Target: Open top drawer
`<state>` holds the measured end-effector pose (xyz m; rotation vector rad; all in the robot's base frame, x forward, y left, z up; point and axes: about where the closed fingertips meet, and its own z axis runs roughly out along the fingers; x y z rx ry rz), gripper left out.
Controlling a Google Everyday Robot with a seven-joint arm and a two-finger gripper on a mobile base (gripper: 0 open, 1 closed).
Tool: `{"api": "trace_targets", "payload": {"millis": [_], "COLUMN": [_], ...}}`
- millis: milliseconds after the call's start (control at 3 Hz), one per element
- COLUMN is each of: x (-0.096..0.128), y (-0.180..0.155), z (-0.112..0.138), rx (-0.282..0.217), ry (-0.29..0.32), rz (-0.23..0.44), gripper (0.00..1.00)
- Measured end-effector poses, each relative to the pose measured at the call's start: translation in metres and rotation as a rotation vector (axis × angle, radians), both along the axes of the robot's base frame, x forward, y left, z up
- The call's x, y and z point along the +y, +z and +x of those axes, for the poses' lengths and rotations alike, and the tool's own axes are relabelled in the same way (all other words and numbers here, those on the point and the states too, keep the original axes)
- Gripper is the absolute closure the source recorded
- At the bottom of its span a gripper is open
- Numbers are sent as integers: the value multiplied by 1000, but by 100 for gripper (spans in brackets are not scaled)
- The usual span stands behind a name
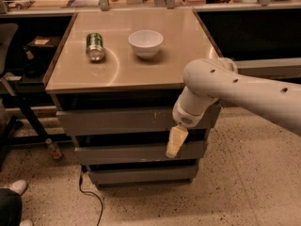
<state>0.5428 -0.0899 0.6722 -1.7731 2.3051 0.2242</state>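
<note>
The top drawer (113, 120) is the wide grey handleless front just under the tan tabletop, with small pale marks right of centre; it sits flush and closed. My white arm reaches in from the right. My gripper (174, 142), cream-coloured, hangs pointing down in front of the cabinet's right part, just below the top drawer's lower edge and over the second drawer front (122, 153). It holds nothing that I can see. The arm's wrist covers the top drawer's right end.
A green can (95, 46) lies on its side and a white bowl (146, 42) stands on the tabletop (188, 36). The lowest drawer front (136, 175) sits under the second one. A black cable (89, 197) runs on the floor. A person's shoe (18, 187) is at bottom left.
</note>
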Motion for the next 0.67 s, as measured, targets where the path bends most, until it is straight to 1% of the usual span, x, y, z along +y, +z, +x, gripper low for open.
{"api": "trace_targets", "payload": {"millis": [333,667], "x": [-6,-8], "y": [23,25], "z": [8,9], "rx": [-40,-39], "ry": [8,16], "rz": [5,5], "gripper": [0,0]}}
